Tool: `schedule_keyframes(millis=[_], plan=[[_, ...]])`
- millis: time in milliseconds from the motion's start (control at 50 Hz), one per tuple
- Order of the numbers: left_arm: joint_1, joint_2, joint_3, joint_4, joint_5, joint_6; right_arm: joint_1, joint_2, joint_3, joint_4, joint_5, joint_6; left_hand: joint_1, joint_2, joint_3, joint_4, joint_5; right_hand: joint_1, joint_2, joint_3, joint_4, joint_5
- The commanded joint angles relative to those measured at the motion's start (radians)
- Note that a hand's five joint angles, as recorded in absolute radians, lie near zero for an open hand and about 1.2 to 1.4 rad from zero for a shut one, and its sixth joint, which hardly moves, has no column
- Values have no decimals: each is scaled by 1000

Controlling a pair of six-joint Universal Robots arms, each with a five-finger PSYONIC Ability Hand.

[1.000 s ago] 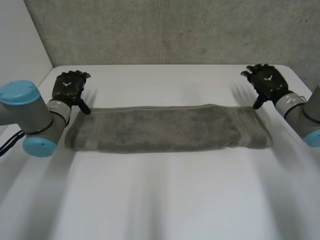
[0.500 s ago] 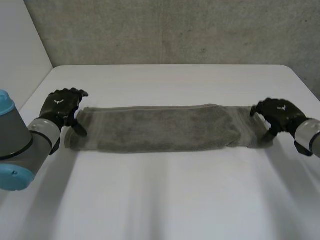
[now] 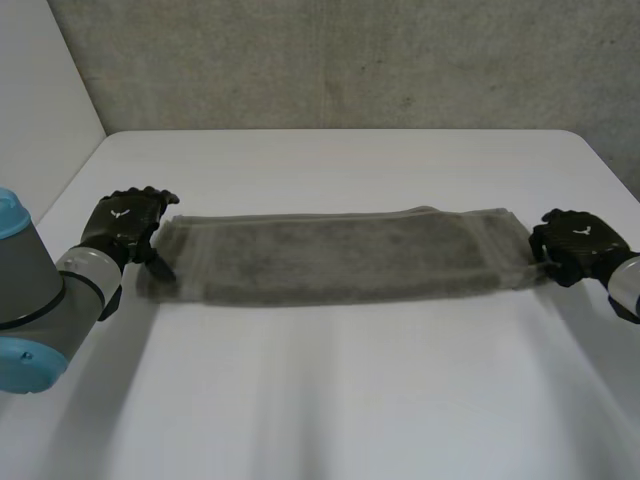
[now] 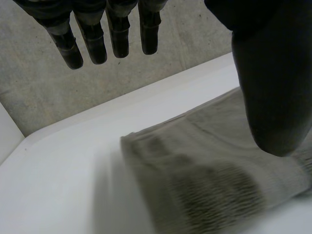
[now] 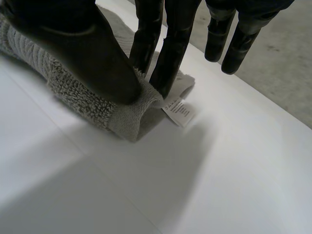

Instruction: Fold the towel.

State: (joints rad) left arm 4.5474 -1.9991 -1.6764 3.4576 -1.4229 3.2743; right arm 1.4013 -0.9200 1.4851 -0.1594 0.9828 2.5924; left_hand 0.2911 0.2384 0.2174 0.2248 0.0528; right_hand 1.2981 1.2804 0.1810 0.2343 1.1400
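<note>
Head view has the grey towel lying as a long folded strip across the white table, parallel to its far edge, with one short end near the left edge and the other near the right edge. The right hand is at the right-edge end. In the right wrist view its thumb presses the plush corner against the nearest fingers — a pinch on the towel, just beside a small white label. Its other fingers stand straight and clear of the cloth. The left hand is at the left-edge end. In the left wrist view its fingers are straight, spread from the thumb and off the cloth, and the thumb hangs over the towel's end with nothing clamped.

The step in hand looks like taking both short ends to fold the strip end to end. To do it well, the left hand should close on all layers at its corner before any lift — a one-sided pull would likely drag the strip askew. Both grips ought to sit equally deep, and the ends should rise together with the long edges aligned.
</note>
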Motion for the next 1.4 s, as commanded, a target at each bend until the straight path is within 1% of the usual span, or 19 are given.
schedule_keyframes(millis=[20, 180, 340, 380, 480, 500, 540, 560, 600, 760, 820, 860, 880, 900, 920, 1100, 1200, 1260, 1400], plan=[[5, 2, -3, 0, -1, -2, -105, -23, 14, 14, -38, -20, -117, -64, -43, -50, -53, 98, 116, -6, -60, 82], [12, 22, -17, 0, 2, -4, -226, -80, -29, 23, -52, -78, -117, -64, -43, -50, -53, 98, 116, -6, -60, 82], [5, 37, -29, 0, 1, -4, -185, -175, -128, 67, -59, -58, -117, -64, -43, -50, -53, 98, 116, -6, -60, 82], [4, 40, -36, 0, 2, -4, -40, -218, -158, 64, -65, -17, -117, -64, -43, -50, -53, 98, 116, -6, -60, 82], [1, 45, -42, 0, -2, -4, 184, -229, -198, 64, -58, 23, -117, -64, -43, -50, -53, 98, 116, -6, -60, 82], [1, 45, -42, 0, -2, -4, 185, -229, -198, 64, -58, 23, -117, -64, -43, -50, -53, 98, 116, -6, -60, 82], [2, 46, -42, 0, -2, -4, 353, -203, -230, 60, -50, 31, -117, -64, -43, -50, -53, 98, 116, -6, -60, 82], [1, 49, -42, 1, -2, -4, 354, -203, -230, 60, -50, 31, -117, -64, -43, -50, -53, 98, 116, -6, -60, 82], [1, 51, -42, 0, -2, -4, 505, -133, -259, 49, -26, 31, -117, -64, -43, -50, -53, 98, 116, -6, -60, 82], [-4, 56, -49, 0, -4, -4, 783, 73, -357, 37, 60, 29, -117, -64, -43, -50, -53, 98, 116, -6, -60, 82], [-10, 56, -51, 2, -2, -4, 815, 115, -381, 37, 82, 28, -117, -64, -43, -50, -53, 98, 116, -6, -60, 82], [-18, 54, -55, 2, -2, -4, 855, 171, -407, 41, 120, 31, -117, -64, -43, -50, -53, -736, -718, -6, -60, -752], [-18, 54, -55, 2, -2, -4, 855, 171, -407, 41, 120, 31, -117, -64, -43, -50, -53, -740, -723, -6, -60, -757], [-19, 53, -55, 2, -2, -4, 863, 176, -407, 41, 138, 31, -117, -64, -43, -50, -53, -1043, -1025, -6, -60, -1059], [-21, 51, -54, 2, -2, -4, 864, 171, -402, 41, 157, 31, -117, -64, -43, -50, -53, -1124, -1106, -6, -60, -1140], [-42, 42, -31, 2, -2, 1, 788, 62, -312, 50, 211, 104, -117, -64, -43, -50, -53, -1124, -1106, -6, -60, -1140], [-117, 39, 20, 2, -1, -7, 613, -77, -145, 52, 194, 126, -117, -64, -43, -50, -53, -1124, -1106, -6, -60, -1140], [-137, 36, 34, 3, 1, -7, 550, -126, -53, 47, 185, 130, -117, -64, -43, -50, -53, -1124, -1106, -6, -60, -1140], [-273, -42, 135, -11, -4, -45, 453, -189, 91, 37, 160, 133, -117, -64, -43, -50, -53, -1124, -1106, -6, -60, -1140]])
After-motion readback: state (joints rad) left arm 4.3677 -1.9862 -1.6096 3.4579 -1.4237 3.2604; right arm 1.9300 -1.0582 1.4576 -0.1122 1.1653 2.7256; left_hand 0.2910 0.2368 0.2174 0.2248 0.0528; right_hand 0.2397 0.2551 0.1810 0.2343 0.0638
